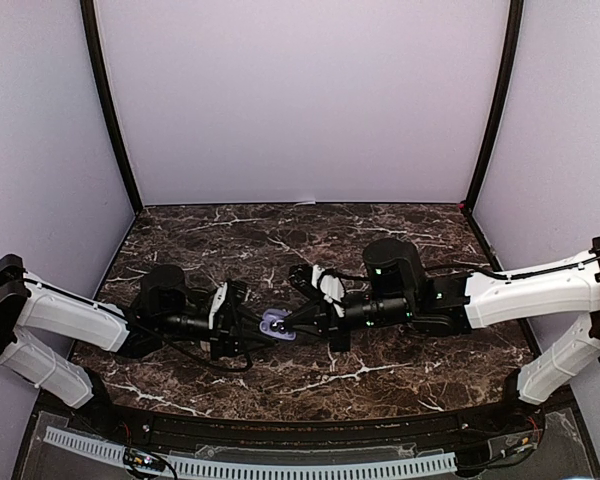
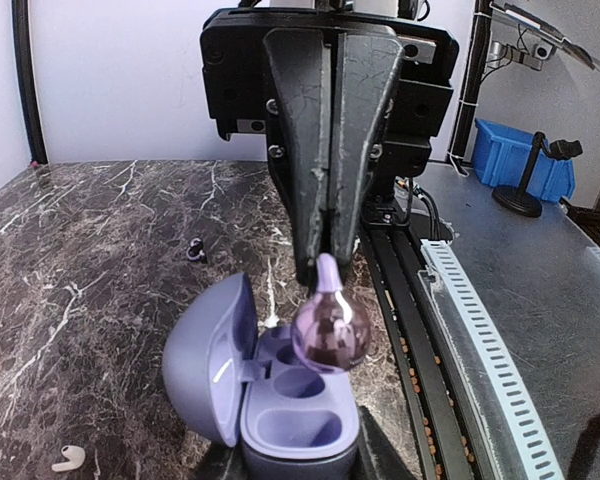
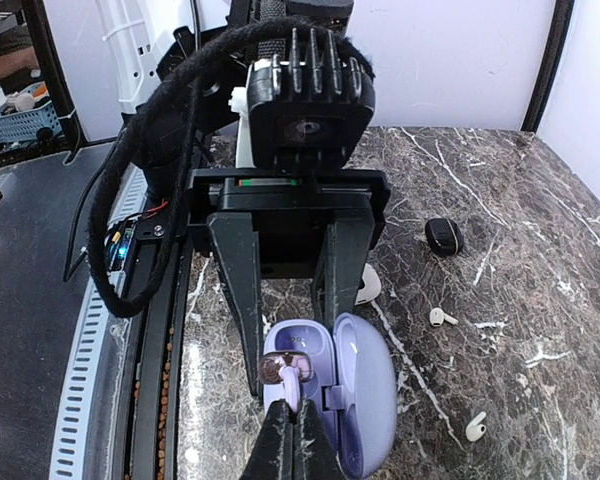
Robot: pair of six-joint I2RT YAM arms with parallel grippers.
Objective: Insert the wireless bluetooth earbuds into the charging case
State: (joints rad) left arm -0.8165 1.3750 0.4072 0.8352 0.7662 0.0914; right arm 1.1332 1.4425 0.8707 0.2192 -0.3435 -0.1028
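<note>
An open lilac charging case (image 2: 300,425) stands with its lid (image 2: 205,360) swung to one side; the two sockets that show are empty. My left gripper (image 1: 245,325) is shut on the case body, its fingers (image 3: 238,290) straddling it. My right gripper (image 3: 298,415) is shut on the stem of a glossy purple earbud (image 2: 330,330). That earbud (image 3: 285,368) hangs just above the case (image 3: 365,400), over the sockets and apart from them. From the top view both grippers meet at the case (image 1: 277,325) mid-table.
Two loose white earbuds (image 3: 438,317) (image 3: 474,427) lie on the marble beyond the case. A black case (image 3: 443,235) and a white case (image 3: 368,288) sit farther off. Another white earbud (image 2: 68,458) and a dark one (image 2: 194,250) lie nearby. The cable rail (image 2: 480,330) runs along the near edge.
</note>
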